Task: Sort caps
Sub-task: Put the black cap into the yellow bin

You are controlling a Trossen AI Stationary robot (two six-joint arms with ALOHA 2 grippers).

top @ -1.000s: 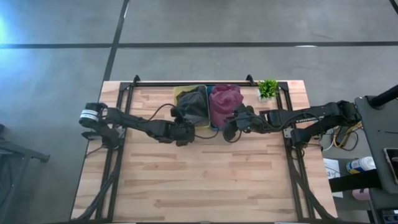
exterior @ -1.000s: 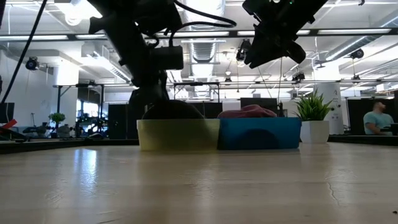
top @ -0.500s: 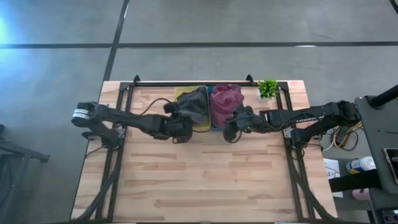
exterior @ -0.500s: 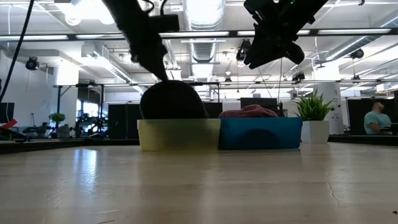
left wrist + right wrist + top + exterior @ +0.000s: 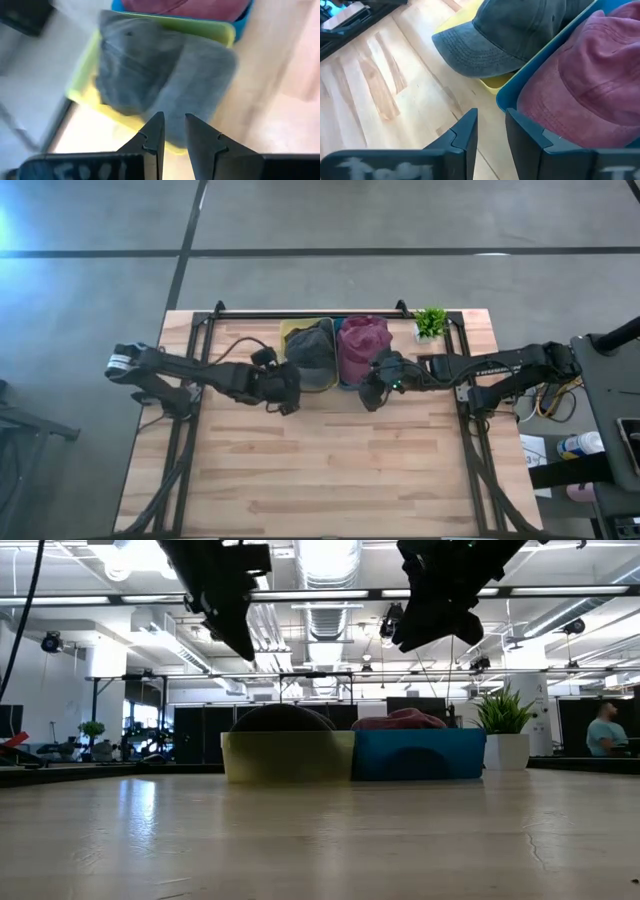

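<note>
A dark olive-grey cap (image 5: 312, 352) lies in the yellow bin (image 5: 285, 755) at the table's far edge, and its brim (image 5: 465, 55) hangs over the bin's near rim. A maroon cap (image 5: 362, 348) fills the teal bin (image 5: 415, 755) right beside it. My left gripper (image 5: 285, 390) hangs above the table just near-left of the yellow bin, fingers (image 5: 155, 132) a little apart with nothing between them. My right gripper (image 5: 372, 392) hangs in front of the teal bin, slightly open (image 5: 490, 125) and holding nothing.
A small potted plant (image 5: 431, 322) stands at the far right, beside the teal bin. Bare wooden table (image 5: 320, 470) stretches from the bins to the near edge. A person (image 5: 605, 730) sits in the room far behind the table.
My left gripper has risen from the yellow bin, rolled, and drawn a little toward the table's left edge; it now hangs clear of the grey cap. The cap's crown stood higher half a second ago and has sunk back into the bin.
</note>
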